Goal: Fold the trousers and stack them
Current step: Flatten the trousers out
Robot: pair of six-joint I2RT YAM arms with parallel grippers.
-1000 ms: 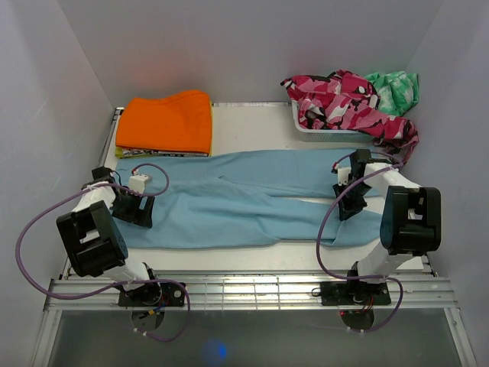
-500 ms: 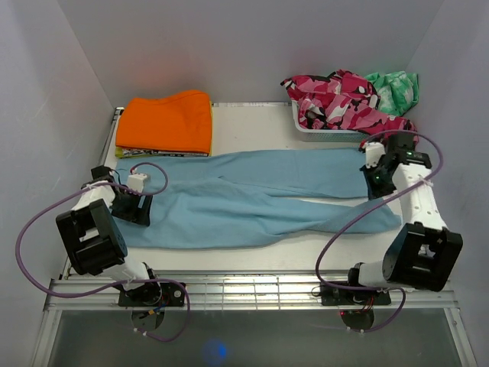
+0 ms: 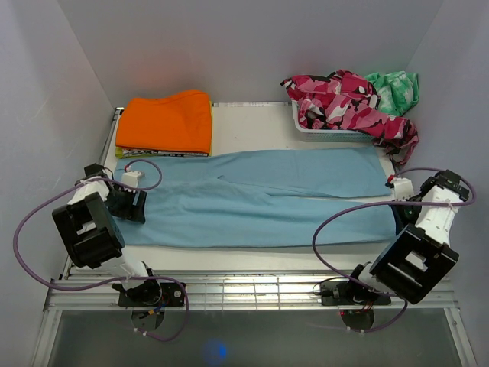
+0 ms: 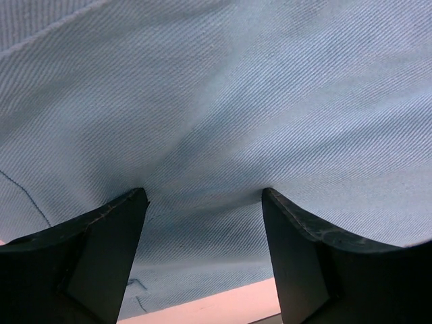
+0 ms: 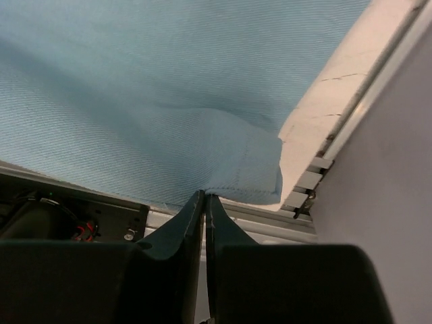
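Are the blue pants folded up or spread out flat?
Spread out. The trousers lie flat across the table, both legs stretched long, unfolded.

Seen from above, the left hand's (image 3: pixel 137 205) fingertips are hidden under its own body at the left end of the trousers (image 3: pixel 260 206). The right hand (image 3: pixel 401 206), by the bench's (image 3: pixel 252 115) right edge, is too small there to show its grip. In its wrist view the fingertips (image 5: pixel 192 209) cover where they meet the hem. The basket (image 3: pixel 328 134) in the far right corner lies mostly under a pink camouflage garment (image 3: pixel 344 103). The yellow strip (image 3: pixel 153 153) under the orange garment (image 3: pixel 168 121) cannot be identified.
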